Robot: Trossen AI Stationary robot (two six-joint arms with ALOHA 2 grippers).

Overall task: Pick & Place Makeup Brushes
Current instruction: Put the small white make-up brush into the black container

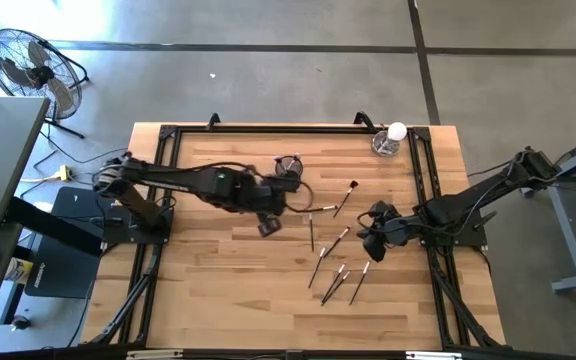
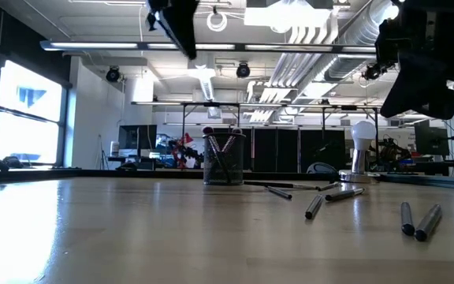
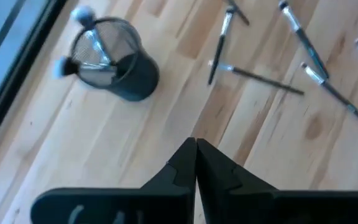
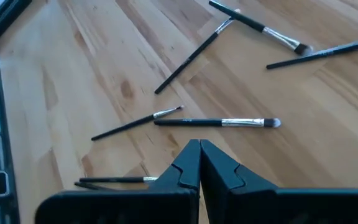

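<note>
Several makeup brushes lie loose on the wooden table, among them one with a reddish tip point(image 1: 346, 198), a dark one point(image 1: 311, 232) and a pair point(image 1: 336, 284) nearer the front. A black mesh cup point(image 1: 288, 166) point(image 3: 114, 59) at the far middle holds other brushes, bristles up. My left gripper point(image 1: 268, 228) point(image 3: 196, 148) hangs shut and empty above bare wood, on the near side of the cup. My right gripper point(image 1: 373, 250) point(image 4: 199, 148) is shut and empty too, above the brushes point(image 4: 219, 122) on the right.
A clear glass with a white ball point(image 1: 390, 138) stands at the table's far right corner. Black rails point(image 1: 168, 150) run along the table's left, far and right sides. Bare wood point(image 1: 228, 290) lies at the near left.
</note>
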